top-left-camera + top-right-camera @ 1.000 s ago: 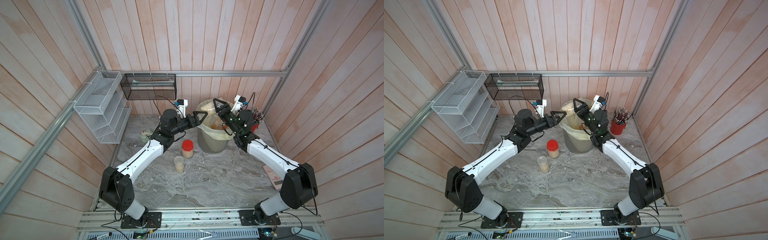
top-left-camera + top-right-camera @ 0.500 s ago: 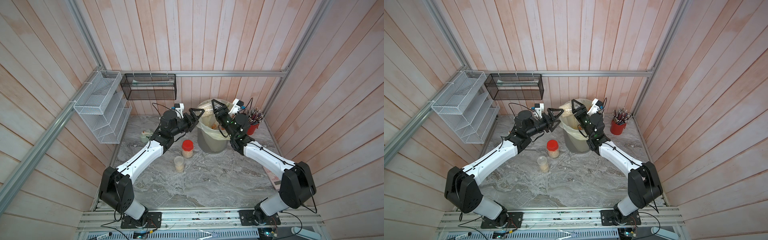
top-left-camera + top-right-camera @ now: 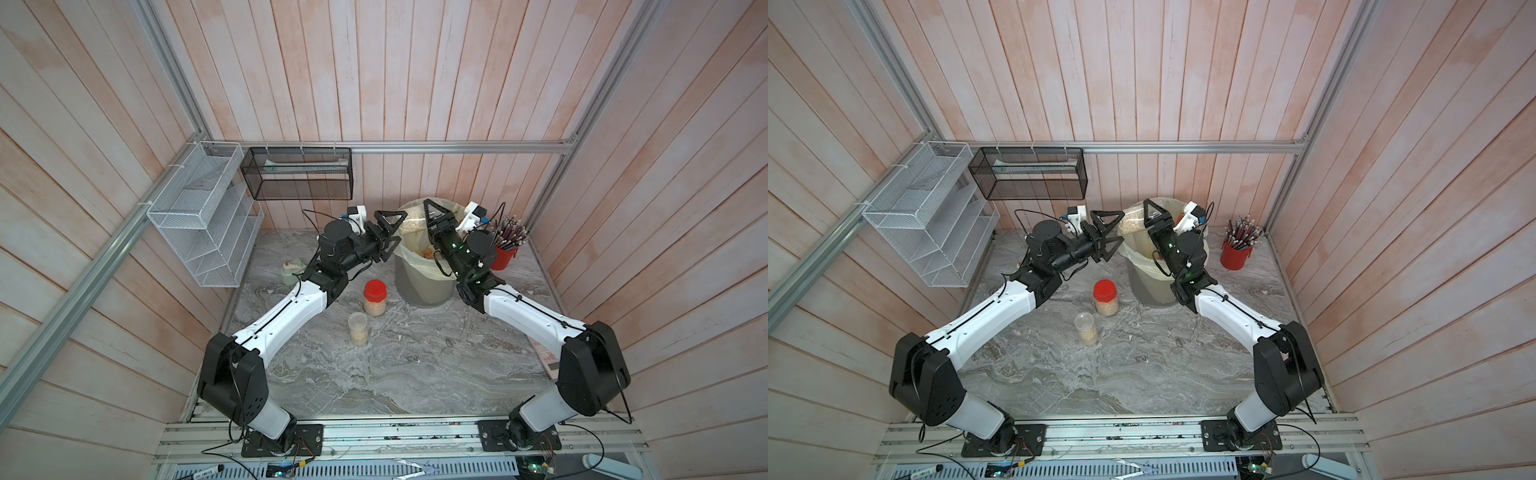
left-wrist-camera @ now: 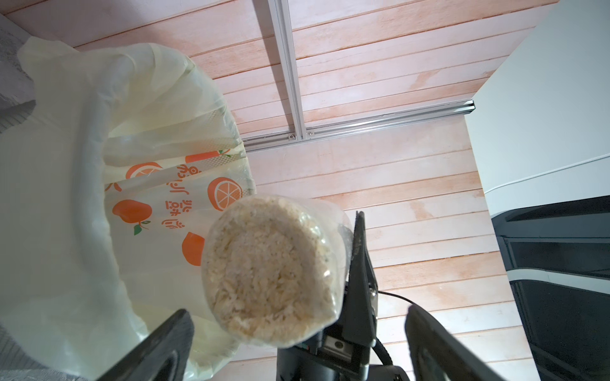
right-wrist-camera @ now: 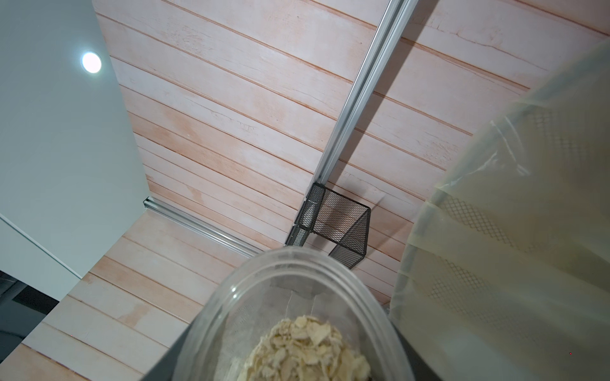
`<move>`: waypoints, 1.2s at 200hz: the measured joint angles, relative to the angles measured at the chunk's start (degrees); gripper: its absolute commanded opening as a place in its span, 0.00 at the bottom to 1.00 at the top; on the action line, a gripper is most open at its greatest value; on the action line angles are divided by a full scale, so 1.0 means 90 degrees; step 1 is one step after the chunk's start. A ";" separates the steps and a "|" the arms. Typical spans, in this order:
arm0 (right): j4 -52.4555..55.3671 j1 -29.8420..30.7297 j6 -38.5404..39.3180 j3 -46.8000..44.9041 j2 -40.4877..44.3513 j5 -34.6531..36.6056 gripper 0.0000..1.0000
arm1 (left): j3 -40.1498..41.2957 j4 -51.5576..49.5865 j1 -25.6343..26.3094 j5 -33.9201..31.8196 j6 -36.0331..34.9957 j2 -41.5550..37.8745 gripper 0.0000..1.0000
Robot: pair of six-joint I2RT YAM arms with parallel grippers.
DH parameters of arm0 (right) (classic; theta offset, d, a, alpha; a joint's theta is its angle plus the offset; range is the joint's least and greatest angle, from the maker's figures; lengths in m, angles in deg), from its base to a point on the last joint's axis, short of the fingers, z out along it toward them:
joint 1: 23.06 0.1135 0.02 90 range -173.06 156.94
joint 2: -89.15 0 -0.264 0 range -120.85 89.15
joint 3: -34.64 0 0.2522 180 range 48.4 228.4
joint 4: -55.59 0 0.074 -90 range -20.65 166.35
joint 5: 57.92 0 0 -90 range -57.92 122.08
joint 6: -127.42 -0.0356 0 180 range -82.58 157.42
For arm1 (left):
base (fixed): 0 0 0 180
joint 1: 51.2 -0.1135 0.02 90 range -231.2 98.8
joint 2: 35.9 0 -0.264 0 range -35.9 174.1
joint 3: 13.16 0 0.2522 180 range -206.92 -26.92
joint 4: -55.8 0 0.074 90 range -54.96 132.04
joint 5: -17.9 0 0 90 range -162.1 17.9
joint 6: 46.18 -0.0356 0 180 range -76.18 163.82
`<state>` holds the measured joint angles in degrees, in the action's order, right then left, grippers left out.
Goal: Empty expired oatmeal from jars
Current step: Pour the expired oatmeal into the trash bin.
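Observation:
My right gripper point(image 3: 422, 216) is shut on a clear jar point(image 3: 409, 223) of oatmeal point(image 5: 307, 349), held tilted over the bin point(image 3: 419, 284). The right wrist view shows the jar's rim point(image 5: 297, 260) without a lid. My left gripper point(image 3: 388, 232) stands open just left of this jar, with nothing between its fingers point(image 4: 158, 349). In the left wrist view the jar's packed end point(image 4: 270, 277) fills the middle. A red-lidded jar point(image 3: 375, 297) and a clear-lidded jar point(image 3: 358, 328) of oatmeal stand on the table, seen in both top views.
The grey bin has a yellowish bag point(image 4: 66, 198) with orange fruit and lettering printed on it. A red pencil cup point(image 3: 505, 253) stands right of it. A small pale green thing point(image 3: 291, 270), a white wire rack point(image 3: 199, 216) and a black mesh basket point(image 3: 297, 174) are at the left.
The right gripper has shifted a little to the left with the jar. The left gripper has drawn back slightly to the left and stays open.

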<state>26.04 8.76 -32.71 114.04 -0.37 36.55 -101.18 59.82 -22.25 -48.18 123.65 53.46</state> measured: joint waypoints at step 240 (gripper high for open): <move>-0.1018 0.0202 0.0270 -0.0267 -0.0240 0.0522 0.23 | -0.0634 0.0049 0.0546 -0.1710 0.1523 0.0597 0.97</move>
<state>16.88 10.57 -30.29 111.64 -2.53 41.25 -106.88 60.26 -17.33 -63.56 137.36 58.84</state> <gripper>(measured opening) 0.634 0.970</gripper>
